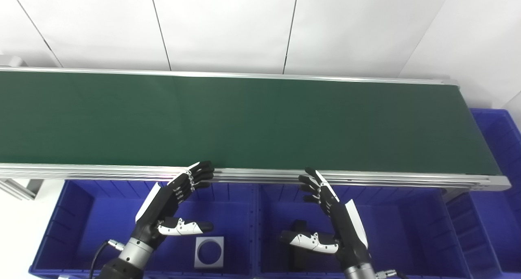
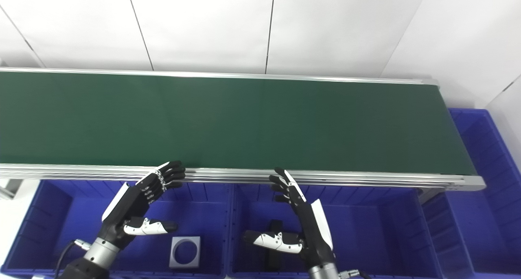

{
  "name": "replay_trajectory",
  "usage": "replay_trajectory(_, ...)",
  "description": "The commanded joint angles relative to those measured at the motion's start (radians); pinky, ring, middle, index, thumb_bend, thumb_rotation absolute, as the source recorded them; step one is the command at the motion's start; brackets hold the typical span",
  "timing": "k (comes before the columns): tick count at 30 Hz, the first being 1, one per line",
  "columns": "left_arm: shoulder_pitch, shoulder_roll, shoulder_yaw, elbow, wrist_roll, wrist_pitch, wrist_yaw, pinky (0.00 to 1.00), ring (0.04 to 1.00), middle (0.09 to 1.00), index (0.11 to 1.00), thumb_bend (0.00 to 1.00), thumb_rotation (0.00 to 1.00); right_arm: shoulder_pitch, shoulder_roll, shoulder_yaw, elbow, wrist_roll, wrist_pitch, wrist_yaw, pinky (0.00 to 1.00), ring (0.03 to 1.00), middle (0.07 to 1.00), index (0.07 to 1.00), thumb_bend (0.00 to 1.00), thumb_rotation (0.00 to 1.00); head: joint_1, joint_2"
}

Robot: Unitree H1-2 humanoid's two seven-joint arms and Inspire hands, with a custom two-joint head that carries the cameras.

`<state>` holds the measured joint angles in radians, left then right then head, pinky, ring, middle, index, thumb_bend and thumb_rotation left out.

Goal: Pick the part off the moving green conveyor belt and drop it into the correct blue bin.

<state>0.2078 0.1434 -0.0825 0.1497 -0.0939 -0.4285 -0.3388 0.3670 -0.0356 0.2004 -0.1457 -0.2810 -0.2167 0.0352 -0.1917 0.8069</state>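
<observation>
- Left robot hand [image 1: 171,205]: open, empty, above left bin [image 1: 73,230], fingertips by belt [image 1: 244,120] rail.
- Right robot hand [image 1: 333,214]: open, empty, above middle bin [image 1: 407,230].
- Grey part [image 1: 209,252]: in left bin, just right of left robot hand.
- Black part [image 1: 299,230]: in middle bin, partly hidden under right robot hand.

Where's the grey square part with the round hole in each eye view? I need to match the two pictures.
Left eye view: grey square part lies low, left of centre, in the left blue bin, right of the left hand.
Right eye view: same bin, further left in the picture.
Shared landmark: the left hand's white thumb just above it.
</observation>
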Motion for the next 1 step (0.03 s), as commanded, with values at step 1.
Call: replay_trajectory(1, 0.000, -0.016, 0.017, -0.033, 0.010, -0.041, 0.021, 0.78, 0.823, 0.838, 0.839, 0.88, 0.23, -0.006, 0.004, 0.002, -0.037, 0.000, 0.004, -0.004, 0.74, 0.824, 0.857, 0.931, 0.90, 0.35, 0.001, 0.000)
